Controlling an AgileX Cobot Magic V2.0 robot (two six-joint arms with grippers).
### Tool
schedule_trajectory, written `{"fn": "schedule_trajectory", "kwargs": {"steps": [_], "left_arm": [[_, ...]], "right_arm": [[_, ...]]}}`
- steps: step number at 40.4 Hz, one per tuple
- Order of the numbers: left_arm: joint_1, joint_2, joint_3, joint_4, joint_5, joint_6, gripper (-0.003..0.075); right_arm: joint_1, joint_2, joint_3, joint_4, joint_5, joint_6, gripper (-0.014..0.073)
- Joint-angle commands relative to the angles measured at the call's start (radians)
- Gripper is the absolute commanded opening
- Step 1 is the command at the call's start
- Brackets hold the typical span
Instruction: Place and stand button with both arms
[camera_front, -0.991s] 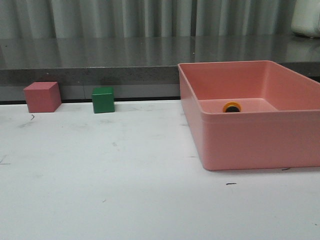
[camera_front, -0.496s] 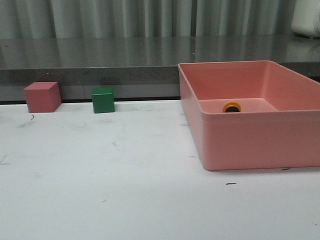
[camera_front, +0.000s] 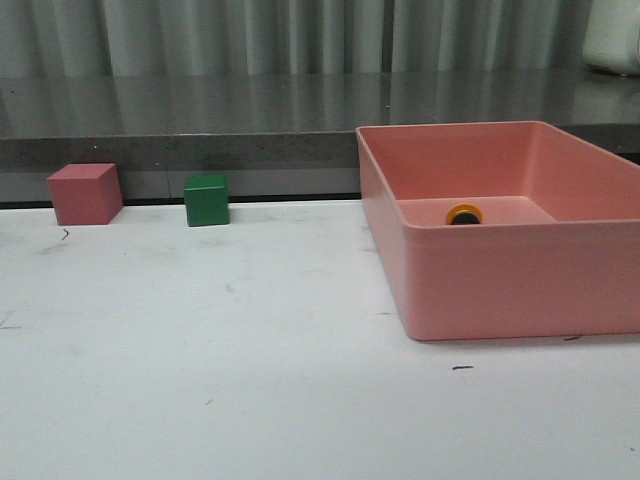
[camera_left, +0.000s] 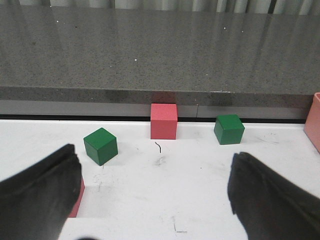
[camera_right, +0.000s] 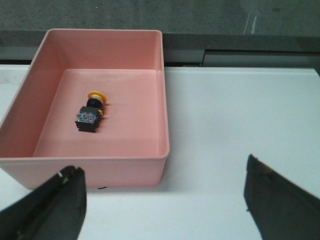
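Observation:
The button (camera_right: 91, 112) lies on its side on the floor of the pink bin (camera_right: 100, 169), yellow cap toward the far wall. In the front view only its yellow cap (camera_front: 464, 214) shows over the bin's front wall (camera_front: 520, 285). My right gripper (camera_right: 161, 180) is open and empty, above the white table near the bin's front right corner, well short of the button. My left gripper (camera_left: 155, 175) is open and empty over the table's left part. Neither arm shows in the front view.
A pink cube (camera_front: 85, 193) and a green cube (camera_front: 206, 199) stand at the table's back left. The left wrist view shows a second green cube (camera_left: 100, 145) and a red block (camera_left: 77, 200) beside one finger. A grey counter (camera_front: 200, 110) runs behind.

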Motion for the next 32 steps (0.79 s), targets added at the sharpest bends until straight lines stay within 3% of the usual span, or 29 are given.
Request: {"fn": "schedule_trajectory", "kwargs": {"steps": [1, 15, 26, 32], "left_arm": [[-0.006, 0.011, -0.034, -0.002, -0.07, -0.002, 0.0554], [-0.006, 0.011, -0.034, -0.002, -0.07, -0.002, 0.0498], [-0.006, 0.011, -0.034, -0.002, -0.07, -0.002, 0.0444], [-0.006, 0.011, -0.034, -0.002, -0.07, -0.002, 0.0417]], "right_arm": [[-0.003, 0.014, -0.033, -0.002, -0.076, -0.014, 0.0654], [-0.002, 0.173, -0.074, 0.133, -0.06, -0.019, 0.0654], [-0.002, 0.445, -0.228, 0.321, 0.1, -0.204, 0.0654], [0.051, 0.568, -0.305, 0.339, 0.133, -0.208, 0.0654]]}}
